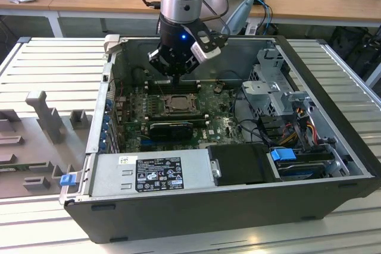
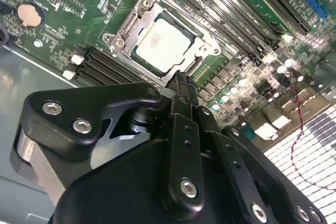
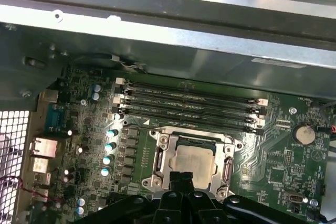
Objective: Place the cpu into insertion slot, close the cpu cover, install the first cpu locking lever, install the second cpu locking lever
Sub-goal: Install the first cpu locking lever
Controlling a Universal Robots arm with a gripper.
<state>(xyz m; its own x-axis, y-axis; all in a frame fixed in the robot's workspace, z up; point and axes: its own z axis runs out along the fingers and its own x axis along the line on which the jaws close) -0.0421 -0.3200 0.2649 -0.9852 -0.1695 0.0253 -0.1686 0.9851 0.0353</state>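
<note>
In the open case [image 1: 238, 209], the cpu [image 2: 163, 43] lies in the insertion slot [image 1: 177, 103], cpu cover [image 2: 137, 11] apparently down, gripper [image 2: 181, 80] pinched narrow at its rim.

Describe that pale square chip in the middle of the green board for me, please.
The cpu is a small flat square with a pale silvery-beige metal top, faintly smudged. It lies level in the insertion slot, whose silvery metal rim frames its edges, on the green board beside long black memory slots. The shut pincer hangs close over one edge of the slot; I cannot tell whether it touches the chip.
</note>
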